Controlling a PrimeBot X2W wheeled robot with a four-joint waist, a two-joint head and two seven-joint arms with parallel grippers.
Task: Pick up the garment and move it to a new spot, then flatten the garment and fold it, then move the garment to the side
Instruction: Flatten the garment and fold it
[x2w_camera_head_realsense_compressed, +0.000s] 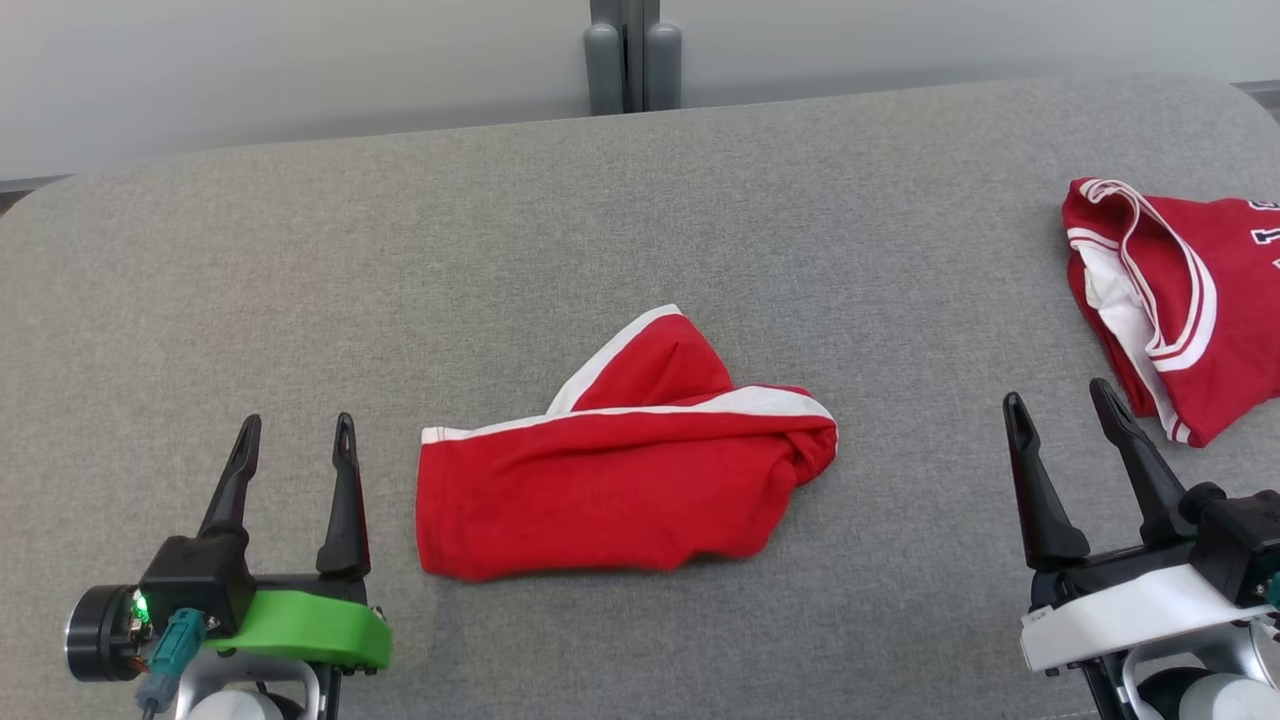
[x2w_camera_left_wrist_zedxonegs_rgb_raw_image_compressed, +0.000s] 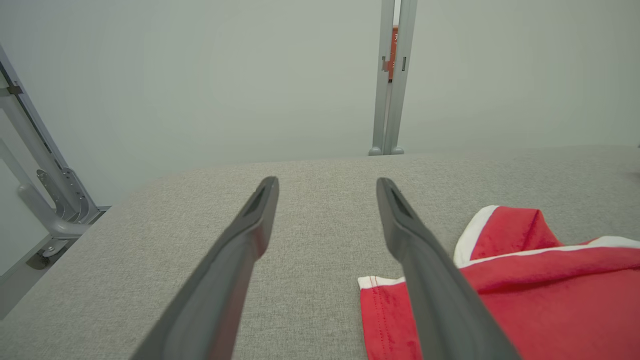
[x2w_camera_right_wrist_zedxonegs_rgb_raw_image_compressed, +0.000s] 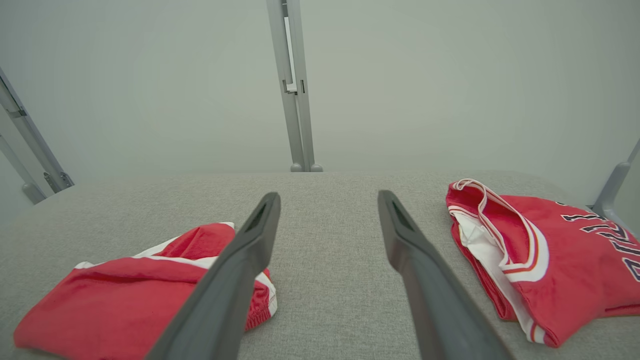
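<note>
The garment (x2w_camera_head_realsense_compressed: 620, 490) is a pair of red shorts with white stripes, lying folded and a little rumpled in the middle of the grey padded table (x2w_camera_head_realsense_compressed: 640, 200). My left gripper (x2w_camera_head_realsense_compressed: 297, 420) stands open just left of the garment's hem, holding nothing. In the left wrist view the left gripper (x2w_camera_left_wrist_zedxonegs_rgb_raw_image_compressed: 326, 181) has its fingers spread, and the garment (x2w_camera_left_wrist_zedxonegs_rgb_raw_image_compressed: 540, 300) lies at the lower right, partly behind one finger. My right gripper (x2w_camera_head_realsense_compressed: 1057, 393) is open and empty at the right, well apart from the garment. In the right wrist view the right gripper (x2w_camera_right_wrist_zedxonegs_rgb_raw_image_compressed: 328, 195) is spread, with the garment (x2w_camera_right_wrist_zedxonegs_rgb_raw_image_compressed: 115, 295) at the lower left.
A folded red jersey (x2w_camera_head_realsense_compressed: 1190, 300) with white trim and dark lettering lies at the table's right edge, just beyond my right gripper; it appears as the jersey (x2w_camera_right_wrist_zedxonegs_rgb_raw_image_compressed: 550, 260) in the right wrist view. A grey post (x2w_camera_head_realsense_compressed: 632, 60) stands behind the table's far edge against a pale wall.
</note>
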